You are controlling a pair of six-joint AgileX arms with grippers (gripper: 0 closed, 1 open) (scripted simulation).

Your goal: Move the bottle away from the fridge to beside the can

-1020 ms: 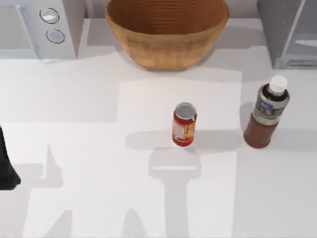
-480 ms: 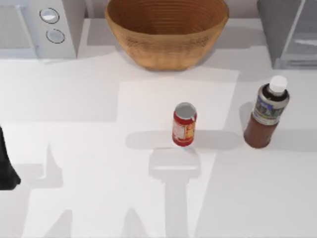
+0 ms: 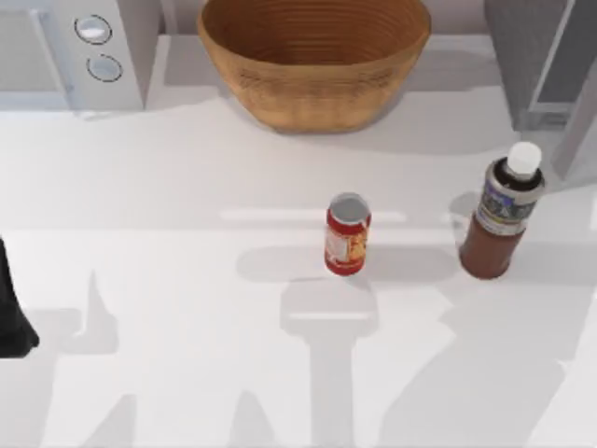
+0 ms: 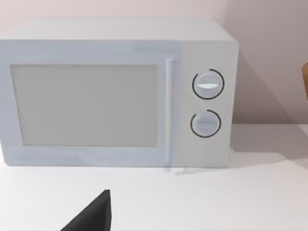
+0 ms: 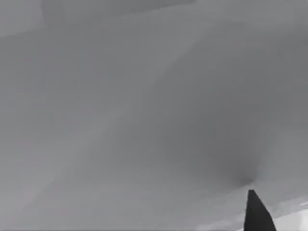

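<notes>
The bottle (image 3: 502, 213), dark reddish-brown with a white cap and a grey-blue label, stands upright at the table's right, just in front of the grey fridge (image 3: 539, 58). The small red can (image 3: 347, 234) with a silver top stands upright near the middle, well to the left of the bottle and apart from it. My left gripper (image 3: 11, 317) is a dark shape at the table's left edge, far from both. A dark part of my right gripper (image 5: 257, 214) shows over a plain grey surface in the right wrist view.
A wide woven basket bowl (image 3: 313, 56) stands at the back centre. A white microwave (image 3: 75, 47) with two round dials occupies the back left and faces the left wrist camera (image 4: 115, 91). White table lies open between the can and the bottle and across the front.
The bright patch of light on the table has gone, and a broad shadow has spread over the front right. The bottle, the can and the left arm have not moved.
</notes>
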